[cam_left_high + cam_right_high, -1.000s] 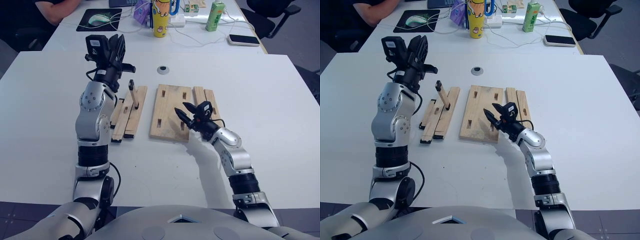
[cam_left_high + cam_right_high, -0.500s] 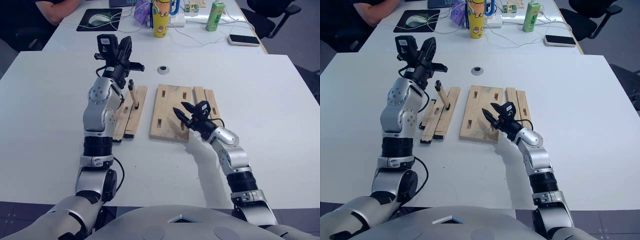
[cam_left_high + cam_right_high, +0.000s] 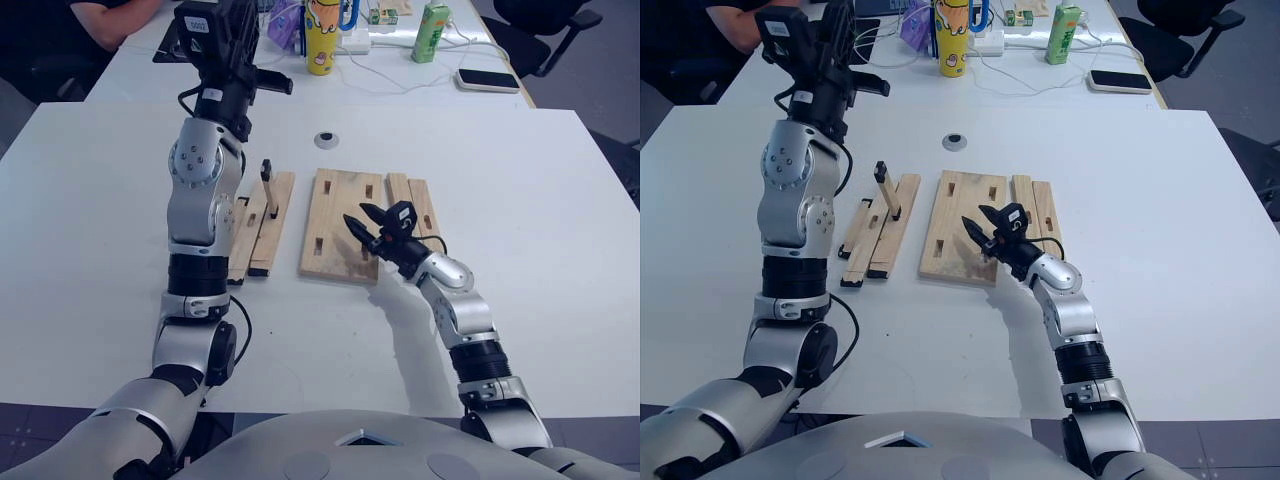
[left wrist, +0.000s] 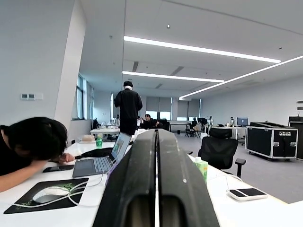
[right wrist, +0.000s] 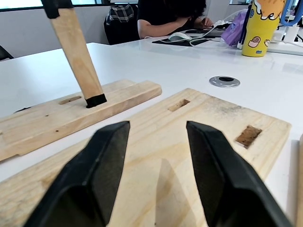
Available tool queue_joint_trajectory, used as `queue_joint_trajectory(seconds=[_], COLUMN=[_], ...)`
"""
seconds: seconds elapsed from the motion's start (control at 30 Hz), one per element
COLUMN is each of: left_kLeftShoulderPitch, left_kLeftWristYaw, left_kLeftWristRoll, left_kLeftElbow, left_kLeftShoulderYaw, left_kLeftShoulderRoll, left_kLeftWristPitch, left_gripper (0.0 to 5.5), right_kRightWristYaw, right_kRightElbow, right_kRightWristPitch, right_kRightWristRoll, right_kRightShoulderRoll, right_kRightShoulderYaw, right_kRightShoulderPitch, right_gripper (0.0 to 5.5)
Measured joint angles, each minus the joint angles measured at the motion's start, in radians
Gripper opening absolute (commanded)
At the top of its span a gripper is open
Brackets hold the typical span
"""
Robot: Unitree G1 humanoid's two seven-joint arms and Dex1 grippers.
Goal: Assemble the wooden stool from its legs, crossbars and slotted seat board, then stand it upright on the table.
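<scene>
Wooden and pale, the slotted seat board (image 3: 335, 215) lies flat in the middle of the white bench (image 3: 520, 200), its long axis running away from the robot and leaning a little to one side. The right gripper (image 3: 357, 214) hangs low over the board's near right part, fingers partly open with nothing between them, and points across the board toward the far left. In the right wrist view the board's face and two of its slots lie straight ahead, under and beyond the open fingers. That arm is plainly the nearer one to the board. The left gripper (image 4: 156, 142) is high above the bench's far left side, well apart from every part, its two fingers pressed together and empty. Just left of the board lies the stack of legs and crossbars (image 3: 262, 230), long axes roughly parallel to the board, with one short peg (image 3: 266, 183) standing upright from the stack. Two more slats (image 3: 418, 198) lie side by side against the board's right edge. A grasp of the board would probably need the right gripper to come round to an edge, since it sits over the flat face. Its fingertips do not touch the wood. The board's near right corner and the near ends of the slats are hidden behind the gripper, and the left arm covers part of the stack.
</scene>
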Motion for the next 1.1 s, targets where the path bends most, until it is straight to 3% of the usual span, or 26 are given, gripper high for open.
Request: queue_joint_trajectory(seconds=[0.1, 0.17, 0.5, 0.8, 1.1], left_kLeftShoulderPitch=[0.046, 0.097, 0.099, 0.125, -0.057], left_kLeftWristYaw=[-0.022, -0.028, 0.006, 0.042, 0.02], left_kLeftWristRoll=[0.009, 0.018, 0.01, 0.079, 0.039], left_kLeftElbow=[0.076, 0.187, 0.156, 0.117, 0.092], left_kLeftShoulderYaw=[-0.031, -0.066, -0.06, -0.056, -0.004], left_kLeftShoulderRoll=[-0.011, -0.016, -0.05, -0.046, -0.023], left_kLeftWristPitch=[0.023, 0.164, 0.231, -0.037, -0.093], left_gripper=[0.02, 0.02, 0.02, 0.02, 0.02], right_kRightWristYaw=[-0.001, -0.001, -0.006, -0.004, -0.002], right_kRightElbow=[0.0, 0.0, -0.005, 0.0, 0.001], right_kRightWristPitch=[-0.002, -0.002, -0.003, -0.003, -0.001], right_kRightWristRoll=[-0.002, -0.003, -0.007, -0.007, -0.007], right_kRightShoulderRoll=[0.006, 0.011, 0.012, 0.015, 0.024], right_kRightShoulderYaw=[0.001, 0.003, 0.003, 0.01, 0.028], right_kRightShoulderPitch=[0.0, 0.0, 0.0, 0.0, 0.0], right_gripper=[2.21, 2.21, 2.21, 2.21, 2.21])
